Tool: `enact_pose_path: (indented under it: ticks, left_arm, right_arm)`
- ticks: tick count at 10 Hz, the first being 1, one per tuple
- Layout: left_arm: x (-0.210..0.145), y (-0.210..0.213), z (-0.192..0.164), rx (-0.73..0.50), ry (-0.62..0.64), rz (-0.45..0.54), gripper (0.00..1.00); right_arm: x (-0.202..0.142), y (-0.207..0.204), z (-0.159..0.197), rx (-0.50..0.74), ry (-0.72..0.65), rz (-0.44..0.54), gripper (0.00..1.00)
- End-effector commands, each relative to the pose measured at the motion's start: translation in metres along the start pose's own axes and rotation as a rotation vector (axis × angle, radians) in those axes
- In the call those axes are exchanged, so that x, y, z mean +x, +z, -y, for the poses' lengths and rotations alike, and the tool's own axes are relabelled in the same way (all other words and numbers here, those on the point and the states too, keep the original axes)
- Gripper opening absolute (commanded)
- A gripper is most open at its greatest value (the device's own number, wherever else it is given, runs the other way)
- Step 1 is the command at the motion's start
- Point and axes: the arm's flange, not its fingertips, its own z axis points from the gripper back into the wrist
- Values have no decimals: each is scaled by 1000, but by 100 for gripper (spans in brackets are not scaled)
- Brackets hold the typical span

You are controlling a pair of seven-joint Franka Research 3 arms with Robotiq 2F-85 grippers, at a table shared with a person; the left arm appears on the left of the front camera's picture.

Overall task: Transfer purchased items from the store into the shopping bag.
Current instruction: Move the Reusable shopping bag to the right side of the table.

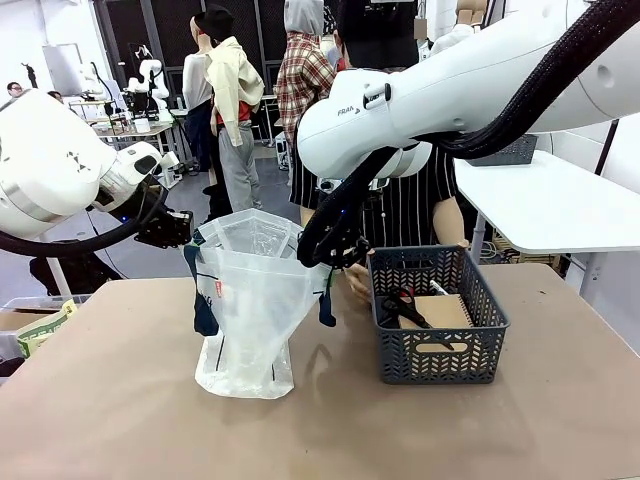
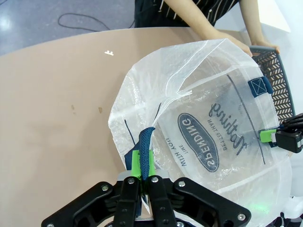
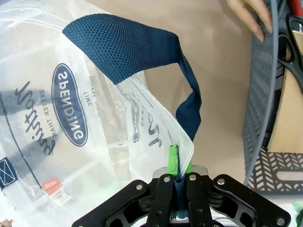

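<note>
The shopping bag (image 1: 250,300) stands on the table, translucent white with navy strap handles, and its mouth is held wide between my two grippers. My left gripper (image 1: 188,232) (image 2: 142,165) is shut on the bag's left rim at a navy strap. At the right rim, my right gripper (image 1: 325,258) (image 3: 180,172) is shut on the other navy strap (image 3: 128,42). The bag (image 2: 203,123) looks empty inside. To its right is the store, a dark grey mesh basket (image 1: 438,345) (image 3: 260,94). It holds a brown flat pack (image 1: 440,312) (image 3: 289,118) and a black-handled item (image 1: 400,305).
A person in a striped shirt stands behind the table, with a hand (image 3: 251,16) (image 2: 244,45) on the basket's far rim. A white side table (image 1: 550,205) is at the right. Bare tabletop (image 1: 120,400) lies in front of and left of the bag.
</note>
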Motion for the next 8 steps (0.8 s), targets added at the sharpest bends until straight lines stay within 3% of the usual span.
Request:
enact_pose_path:
  ticks: [1,8]
  left_arm:
    - [-4,2,-2,8,2,14,0]
    - [-4,2,-2,8,2,14,0]
  right_arm:
    - [-1,1,1,3,-5,0,0]
    - [-1,1,1,3,-5,0,0]
